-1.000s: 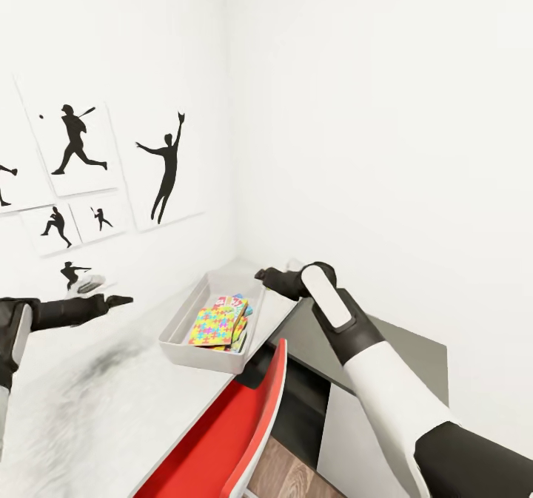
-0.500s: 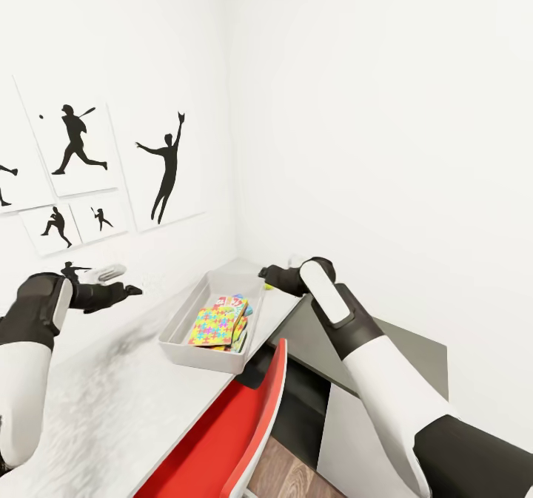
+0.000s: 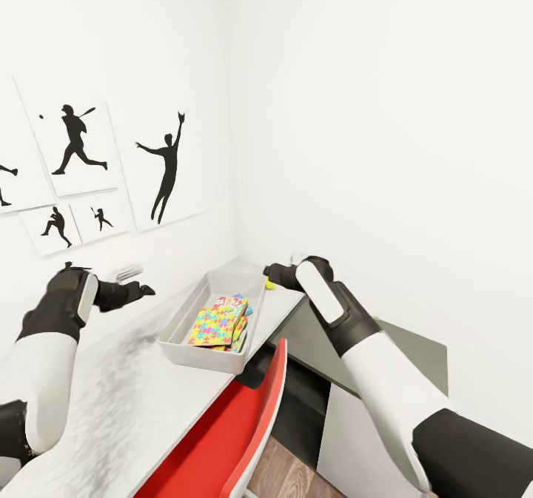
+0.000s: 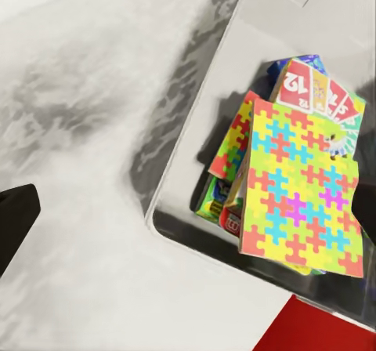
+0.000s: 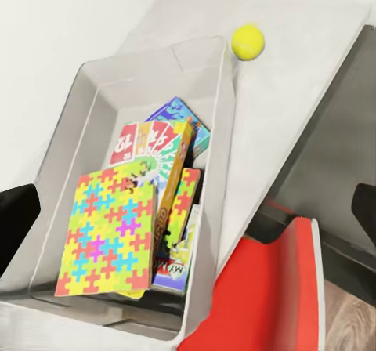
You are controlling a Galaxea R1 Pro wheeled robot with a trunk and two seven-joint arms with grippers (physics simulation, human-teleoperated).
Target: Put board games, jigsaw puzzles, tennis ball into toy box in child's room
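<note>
The light-grey toy box (image 3: 180, 324) stands on the white table (image 3: 104, 402) near the corner. Inside it a bright jigsaw puzzle (image 3: 215, 324) (image 5: 106, 237) (image 4: 301, 206) lies on top, leaning over a second puzzle (image 4: 231, 143) and printed board games (image 5: 153, 143) (image 4: 309, 85). The yellow tennis ball (image 5: 247, 41) (image 3: 269, 285) rests on the table just outside the box's far corner. My right gripper (image 3: 269, 271) hovers open above that corner, close to the ball. Over the table to the left of the box, my left gripper (image 3: 145, 289) is also open and holds nothing.
A red chair (image 3: 237, 431) is tucked under the table's front edge, below the box. A low cabinet with a dark grey top (image 3: 407, 350) sits to the right under my right arm. White walls close the corner, and silhouette posters (image 3: 166, 169) hang on the left one.
My left arm has swung in and up, bringing its gripper rightward toward the box. The right gripper has edged slightly right, uncovering the tennis ball. The box's contents are unchanged.
</note>
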